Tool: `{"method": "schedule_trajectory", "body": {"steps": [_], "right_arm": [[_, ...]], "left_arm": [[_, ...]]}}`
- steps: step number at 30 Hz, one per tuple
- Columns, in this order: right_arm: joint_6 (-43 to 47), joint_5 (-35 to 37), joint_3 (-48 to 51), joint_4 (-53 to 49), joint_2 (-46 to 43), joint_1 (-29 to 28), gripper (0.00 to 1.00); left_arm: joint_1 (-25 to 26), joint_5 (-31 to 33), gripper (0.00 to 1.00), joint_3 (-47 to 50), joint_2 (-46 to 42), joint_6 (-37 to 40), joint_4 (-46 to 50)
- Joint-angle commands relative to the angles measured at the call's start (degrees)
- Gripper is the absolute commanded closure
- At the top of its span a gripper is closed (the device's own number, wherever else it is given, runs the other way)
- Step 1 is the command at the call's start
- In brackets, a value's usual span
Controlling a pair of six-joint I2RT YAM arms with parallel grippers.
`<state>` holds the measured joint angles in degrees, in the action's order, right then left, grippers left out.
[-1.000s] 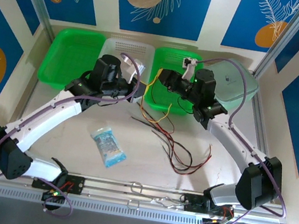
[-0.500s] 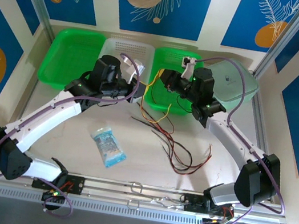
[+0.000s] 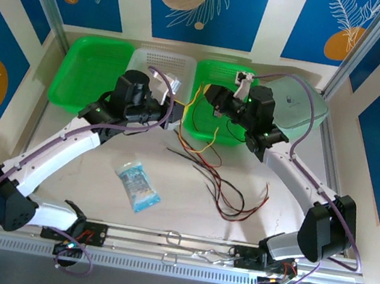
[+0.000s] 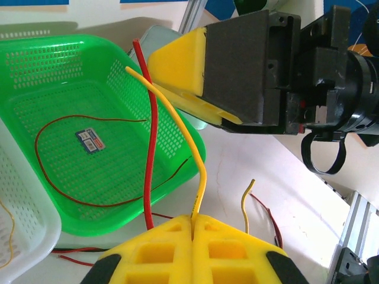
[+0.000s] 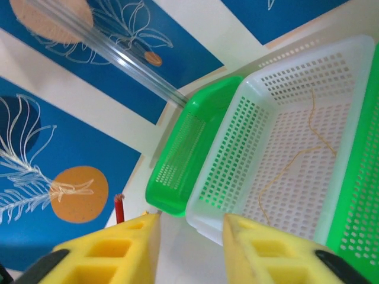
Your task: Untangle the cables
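Pinching the yellow cable (image 4: 188, 139) in the left gripper (image 4: 193, 220), fingers pressed flat together, wire rising straight out of the seam and bending away at the top. Alongside it a red cable (image 4: 153, 136), passing just outside one finger; hard to tell whether caught too. Ahead and above, close by, the right gripper (image 5: 190, 223), fingers spread with nothing between, the red tip standing just outside one of them. Compared with a second ago: left gripper almost still, right gripper shifted only a touch over the green basket (image 4: 35, 56). Probably pulling the strands taut and lining up a grab on one upright end; no strand separated yet. Back toward the arm bases from both grippers, more cables (image 3: 222, 192) lying crossed on the table (image 3: 100, 148).
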<state>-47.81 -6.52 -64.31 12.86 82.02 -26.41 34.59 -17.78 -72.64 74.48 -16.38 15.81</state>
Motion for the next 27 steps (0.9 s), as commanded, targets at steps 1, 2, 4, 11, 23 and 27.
{"method": "schedule_trajectory", "body": {"steps": [1, 2, 4, 11, 23, 27], "right_arm": [[-2.7, -6.1, 3.5, 5.8, -0.8, 0.9, 0.61], [-3.5, -7.5, 4.4, 7.9, -1.0, 1.1, 0.59], [-4.4, -8.9, 5.9, 9.7, -1.5, 1.6, 0.58], [-6.0, -12.7, 9.1, 14.9, -2.6, 1.7, 0.48], [-7.1, -15.6, 7.2, 16.5, 0.7, 1.1, 0.45], [-7.6, -16.7, 5.6, 17.2, 2.9, 0.8, 0.45]], "left_arm": [[-0.5, -0.6, 1.00, -0.9, -0.4, -1.9, -1.3], [-0.5, -0.9, 1.00, -1.0, -0.2, -2.3, -1.6], [-0.5, -1.3, 1.00, -1.1, 0.0, -2.8, -2.0], [-0.5, -1.7, 1.00, -1.9, 1.2, -3.2, -2.0], [-0.5, -2.7, 1.00, -1.4, 1.5, -4.4, -3.6], [-0.5, -3.0, 1.00, -1.5, 1.5, -4.6, -3.5]]}}
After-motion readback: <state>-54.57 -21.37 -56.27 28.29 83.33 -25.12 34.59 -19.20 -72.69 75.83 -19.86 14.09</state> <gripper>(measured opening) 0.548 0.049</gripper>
